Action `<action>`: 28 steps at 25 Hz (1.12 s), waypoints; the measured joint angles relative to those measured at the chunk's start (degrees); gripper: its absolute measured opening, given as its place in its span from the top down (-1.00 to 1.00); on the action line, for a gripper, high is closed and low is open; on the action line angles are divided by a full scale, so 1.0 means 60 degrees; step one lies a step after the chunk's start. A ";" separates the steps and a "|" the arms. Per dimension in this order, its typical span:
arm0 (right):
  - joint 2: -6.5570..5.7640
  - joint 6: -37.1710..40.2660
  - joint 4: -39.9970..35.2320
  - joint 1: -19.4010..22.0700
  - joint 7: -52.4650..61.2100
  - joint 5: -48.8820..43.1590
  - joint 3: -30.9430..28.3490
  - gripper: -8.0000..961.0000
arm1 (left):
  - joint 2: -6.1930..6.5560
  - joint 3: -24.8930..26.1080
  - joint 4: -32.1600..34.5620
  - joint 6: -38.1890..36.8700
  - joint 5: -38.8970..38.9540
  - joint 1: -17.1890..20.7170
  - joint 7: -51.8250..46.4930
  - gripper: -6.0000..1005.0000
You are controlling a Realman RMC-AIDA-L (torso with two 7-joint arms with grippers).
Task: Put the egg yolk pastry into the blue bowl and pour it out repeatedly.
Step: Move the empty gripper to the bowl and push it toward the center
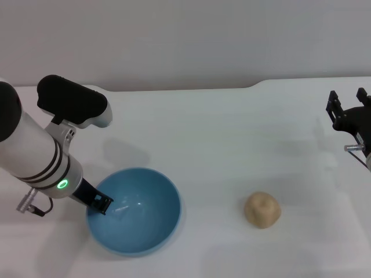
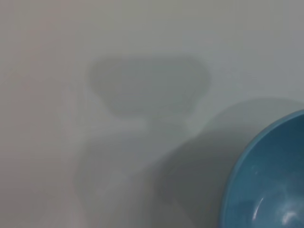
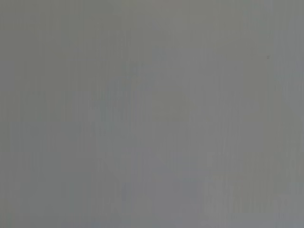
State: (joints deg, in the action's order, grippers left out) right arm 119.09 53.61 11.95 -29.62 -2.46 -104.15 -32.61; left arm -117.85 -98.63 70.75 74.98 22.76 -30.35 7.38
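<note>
**Operator:** Black fingers of the left pincer (image 1: pixel 101 204) sit at the rim of the blue bowl (image 1: pixel 139 208), on its left side. State?

**Technician:** One finger lies inside the wall and the rest outside, so it appears to be closing on the rim. The bowl stands upright on the white worktop (image 1: pixel 220 127) and is empty. The egg yolk pastry (image 1: pixel 262 209) lies on the worktop, well apart to the bowl's right. The right pincer (image 1: pixel 351 113) hangs at the far right edge, above and beyond the pastry, fingers apart and empty.

**Operator:** Failure modes?

**Technician:** The grip will be on one glossy edge only. If the arm lifts or tilts, the bowl may slip or swing. The pastry is round, so a misaligned approach by the right pincer may push it away; too much closing force may dent it.

**Operator:** Limits of observation?

**Technician:** The contact at the rim is small and partly covered by the left wrist. The right arm is cut off by the frame edge. The left wrist view shows only bowl edge and shadow; the right wrist view shows nothing usable.
</note>
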 joint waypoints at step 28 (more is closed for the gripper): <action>-0.1532 -0.6555 0.4336 -0.0861 -0.0095 -0.0238 -0.2090 -0.14 | 0.0014 0.0296 0.0060 0.0495 0.0000 -0.0420 0.0033 0.99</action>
State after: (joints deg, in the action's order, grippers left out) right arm 109.90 14.28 37.97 -34.78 -3.03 -105.58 -45.15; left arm -117.77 -96.85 71.11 77.95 22.76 -32.87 7.58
